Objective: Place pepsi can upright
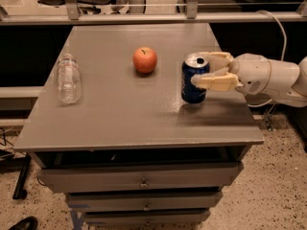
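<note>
The can (pixel 193 87) is held upright above the grey table (pixel 120 123), over towards the right side and roughly midway between the near and far edges, with its silver top up and its base a little above the surface. The gripper (pixel 200 70) reaches in from the right at the level of the can's upper half and holds it. The near finger (pixel 216 82) lies across the can's front right, the far finger (pixel 219 58) goes behind the rim, and the can sits snug between the two. The white arm (pixel 268 75) runs off past the table's right edge, with a pale cable (pixel 280 30) looping over it on the far side. Left of the can and a little farther back sits an apple (pixel 145 60), well apart from it. A clear bottle (pixel 68 78) lies on its side near the left edge, its cap pointing away to the far side. Under the tabletop a stack of grey drawers (pixel 141 181) faces me, all shut
</note>
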Robot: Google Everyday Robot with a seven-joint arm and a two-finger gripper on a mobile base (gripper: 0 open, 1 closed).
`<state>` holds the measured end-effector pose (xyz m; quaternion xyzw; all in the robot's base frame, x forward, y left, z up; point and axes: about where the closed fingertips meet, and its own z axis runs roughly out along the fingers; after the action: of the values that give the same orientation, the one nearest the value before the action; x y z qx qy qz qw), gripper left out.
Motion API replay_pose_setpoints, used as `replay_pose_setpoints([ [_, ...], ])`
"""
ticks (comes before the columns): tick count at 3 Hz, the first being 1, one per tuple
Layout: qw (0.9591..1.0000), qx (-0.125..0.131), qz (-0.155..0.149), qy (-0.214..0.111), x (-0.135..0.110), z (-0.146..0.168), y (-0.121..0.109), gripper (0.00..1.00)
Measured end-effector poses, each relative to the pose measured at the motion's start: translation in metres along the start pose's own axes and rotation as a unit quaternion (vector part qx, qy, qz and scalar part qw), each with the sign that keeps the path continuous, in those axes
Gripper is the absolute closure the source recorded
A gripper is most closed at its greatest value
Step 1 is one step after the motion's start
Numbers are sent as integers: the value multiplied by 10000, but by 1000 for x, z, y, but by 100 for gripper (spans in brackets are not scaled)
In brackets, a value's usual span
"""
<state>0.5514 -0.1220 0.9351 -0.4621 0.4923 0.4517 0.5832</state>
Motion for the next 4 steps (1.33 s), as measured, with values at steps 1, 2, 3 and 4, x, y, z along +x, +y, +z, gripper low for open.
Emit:
replay_pose_setpoints([
  [1, 9998, -167, -74, 52, 6, -5, 5, 82],
  [2, 9995, -311, -71, 53, 12, -9, 13, 59],
  [3, 9991, -412, -15, 101, 17, -14, 21, 36],
  [4, 9988, -439, 101, 164, 23, -21, 28, 12],
])
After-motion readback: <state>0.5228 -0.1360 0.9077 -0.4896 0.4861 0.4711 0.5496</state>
